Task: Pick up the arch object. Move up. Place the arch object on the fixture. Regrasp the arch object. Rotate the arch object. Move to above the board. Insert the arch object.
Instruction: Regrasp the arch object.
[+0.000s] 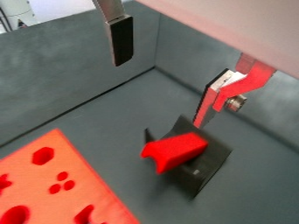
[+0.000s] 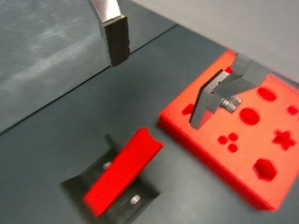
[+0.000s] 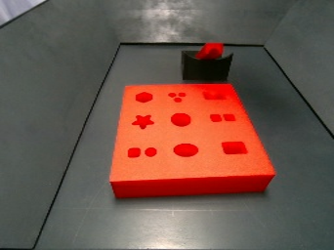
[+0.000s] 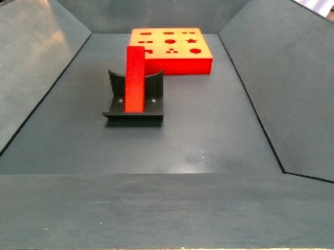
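Grey floor, arch object [image 4: 133,80] on fixture [image 4: 151,102], gripper [image 2: 163,74] empty.

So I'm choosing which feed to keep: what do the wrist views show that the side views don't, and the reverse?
Only the wrist views show the gripper, open, above the floor and apart from every piece. Only the side views show the whole board with all its cutouts. Both show the arch object lying on the fixture, ungripped.

Dark grey floor [image 4: 196,146] carries board [image 3: 183,137], fixture [image 4: 135,105]; end effector [image 2: 170,70] above.
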### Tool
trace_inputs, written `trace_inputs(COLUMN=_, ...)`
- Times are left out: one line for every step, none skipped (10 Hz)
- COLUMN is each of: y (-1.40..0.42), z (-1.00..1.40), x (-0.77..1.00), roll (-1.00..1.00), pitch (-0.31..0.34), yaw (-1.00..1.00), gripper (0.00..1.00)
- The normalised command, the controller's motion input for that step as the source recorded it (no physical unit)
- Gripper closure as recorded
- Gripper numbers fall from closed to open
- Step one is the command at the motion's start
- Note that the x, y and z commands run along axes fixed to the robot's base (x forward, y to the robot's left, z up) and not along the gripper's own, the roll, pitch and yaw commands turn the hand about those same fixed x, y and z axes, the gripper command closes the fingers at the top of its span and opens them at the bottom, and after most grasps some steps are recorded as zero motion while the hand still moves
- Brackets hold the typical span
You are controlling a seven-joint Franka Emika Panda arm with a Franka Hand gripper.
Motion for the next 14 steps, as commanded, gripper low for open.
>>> trace_inputs(y=-0.02, z=0.00, x=0.01, roll=1.00, pitch=0.015, yaw=0.03, gripper=0.00)
trace_inputs(y=-0.01, z=0.00, x=0.02, roll=1.00, pitch=0.023, yaw=0.03, gripper=0.00)
trace_inputs(y=-0.02, z=0.00, x=0.03, roll=1.00, pitch=0.033, yaw=0.03, gripper=0.00)
trace_inputs(y=-0.02, z=0.00, x=0.04, roll=1.00, pitch=0.045, yaw=0.04, gripper=0.00)
trace_inputs(y=-0.03, z=0.00, x=0.06, roll=1.00, pitch=0.063, yaw=0.04, gripper=0.00)
trace_inputs(y=-0.03, z=0.00, x=0.07, roll=1.00, pitch=0.074, yaw=0.05, gripper=0.00)
trace_inputs(y=-0.04, z=0.00, x=0.08, roll=1.00, pitch=0.108, yaw=0.06, gripper=0.00)
trace_inputs(y=-0.04, z=0.00, x=0.09, roll=1.00, pitch=0.124, yaw=0.07, gripper=0.00)
trace_inputs(y=-0.04, z=-0.01, x=0.10, roll=1.00, pitch=0.159, yaw=0.10, gripper=0.00)
trace_inputs(y=-0.05, z=0.00, x=0.10, roll=1.00, pitch=0.190, yaw=0.13, gripper=0.00)
trace_inputs(y=-0.05, z=-0.01, x=0.10, roll=0.87, pitch=0.194, yaw=0.16, gripper=0.00)
trace_inputs(y=-0.05, z=-0.01, x=0.10, roll=0.61, pitch=0.169, yaw=0.18, gripper=0.00)
trace_inputs(y=-0.05, z=-0.01, x=0.10, roll=0.42, pitch=0.145, yaw=0.20, gripper=0.00)
trace_inputs(y=-0.04, z=0.00, x=0.10, roll=0.27, pitch=0.116, yaw=0.21, gripper=0.00)
